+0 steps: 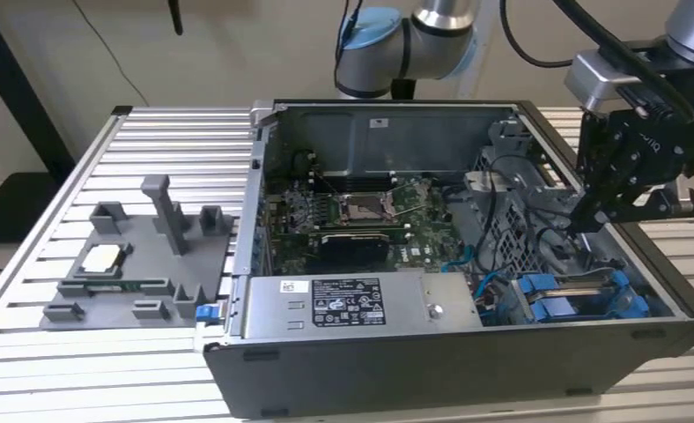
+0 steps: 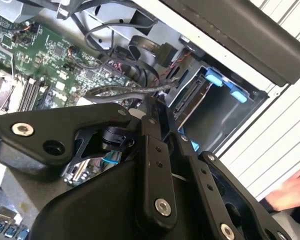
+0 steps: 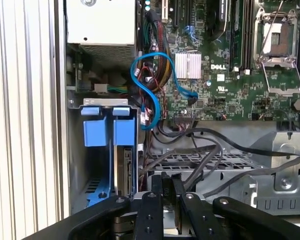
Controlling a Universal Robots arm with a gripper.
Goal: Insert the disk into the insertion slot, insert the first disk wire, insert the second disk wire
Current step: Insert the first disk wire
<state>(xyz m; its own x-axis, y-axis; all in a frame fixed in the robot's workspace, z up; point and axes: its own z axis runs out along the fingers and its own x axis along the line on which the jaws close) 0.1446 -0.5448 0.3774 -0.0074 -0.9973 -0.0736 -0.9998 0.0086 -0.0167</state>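
An open grey computer case [image 1: 465,370] lies on a slatted metal worktop [image 1: 41,352]. Clock directions are taken from the case's centre in the exterior view.

Inside the case:
- A green motherboard [image 1: 359,207] sits at the centre, reaching toward 12 o'clock.
- A grey box with a black-and-white label [image 1: 347,304] runs along the near wall at 6 o'clock.
- A metal drive bay [image 1: 664,304] fills the corner at 4 o'clock.
- A looped blue wire [image 3: 150,90] and several black wires [image 3: 205,150] lie between the motherboard and the bay.

The disk [image 1: 547,300] is in the drive bay, seated in its bright blue carrier. In the first wrist view the disk [image 3: 124,135] appears to stand on edge, with a 2nd blue carrier [image 3: 93,132] just beside it. Its long axis runs from 9 to 3 o'clock along the near wall, and its end tabs point toward 9 o'clock, at the labelled box.

The black claw [image 1: 585,220] hangs at 3 o'clock, above the wires and near the bay. In both wrist views the claw [image 3: 167,180] [image 2: 152,112] has black wires close to its tip. It is almost together, most likely clamped on something.

Outside the case, at 9 o'clock, a grey moulded tray [image 1: 147,233] rests on the worktop. It holds a pale square part [image 1: 100,257] and a thin green strip [image 1: 129,285].
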